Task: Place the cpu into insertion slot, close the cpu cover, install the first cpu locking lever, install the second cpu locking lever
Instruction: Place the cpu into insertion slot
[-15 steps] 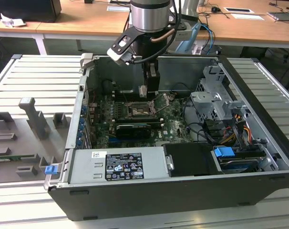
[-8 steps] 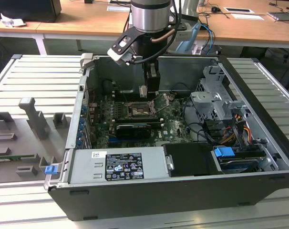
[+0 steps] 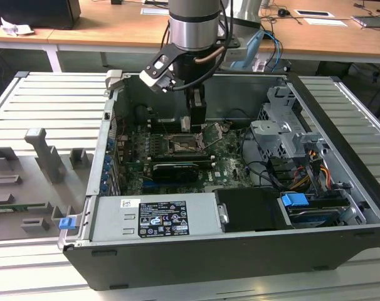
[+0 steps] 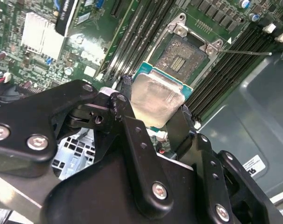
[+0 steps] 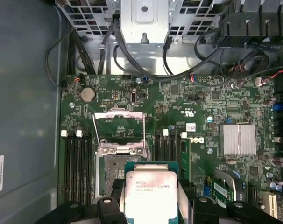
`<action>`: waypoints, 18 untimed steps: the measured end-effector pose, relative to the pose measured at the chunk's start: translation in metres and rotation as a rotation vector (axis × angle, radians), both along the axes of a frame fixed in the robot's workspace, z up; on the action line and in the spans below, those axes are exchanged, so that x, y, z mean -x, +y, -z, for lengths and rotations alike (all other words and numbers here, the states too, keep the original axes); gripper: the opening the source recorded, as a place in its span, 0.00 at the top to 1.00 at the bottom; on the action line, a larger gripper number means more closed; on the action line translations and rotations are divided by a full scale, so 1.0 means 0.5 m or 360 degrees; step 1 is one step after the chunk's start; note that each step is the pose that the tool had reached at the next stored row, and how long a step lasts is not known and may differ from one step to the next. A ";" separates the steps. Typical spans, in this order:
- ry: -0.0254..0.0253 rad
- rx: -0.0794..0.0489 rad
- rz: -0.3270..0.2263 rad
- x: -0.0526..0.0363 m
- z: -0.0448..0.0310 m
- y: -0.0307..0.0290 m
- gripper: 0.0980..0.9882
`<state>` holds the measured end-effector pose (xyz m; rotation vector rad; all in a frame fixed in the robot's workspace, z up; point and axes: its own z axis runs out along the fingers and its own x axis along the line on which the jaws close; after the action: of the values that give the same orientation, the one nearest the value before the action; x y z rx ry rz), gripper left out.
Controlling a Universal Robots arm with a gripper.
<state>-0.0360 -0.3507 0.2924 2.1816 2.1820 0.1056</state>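
My gripper (image 4: pixel 153 112) is shut on the cpu (image 4: pixel 156 99), a pale silvery square with a green rim held between two black fingers (image 4: pixel 124 95). The cpu (image 5: pixel 151 192) hangs above the motherboard, overlapping one side of the insertion slot (image 5: pixel 111 175), whose dark centre is bare. The insertion slot (image 4: pixel 180 57) lies just beyond the chip. The cpu cover (image 5: pixel 119 125), a silvery frame, is flipped open away from the slot, with thin wire levers (image 5: pixel 95 135) raised beside it. In the exterior view the gripper (image 3: pixel 195 123) reaches down into the case over the insertion slot (image 3: pixel 180 146).
Long black memory slots (image 5: pixel 78 161) flank the socket on both sides. A black graphics card (image 3: pixel 175 170), a grey power supply (image 3: pixel 155 216) and a metal drive cage (image 3: pixel 284 135) with cables (image 5: pixel 146 70) crowd the open case. A finned heat sink (image 5: pixel 238 139) sits nearby.
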 end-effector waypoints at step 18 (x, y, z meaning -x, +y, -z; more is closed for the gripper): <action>0.00043 -0.0003 -0.0011 0.018 0.022 0.002 0.50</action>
<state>-0.0451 -0.3498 0.2814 2.1764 2.1922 0.1053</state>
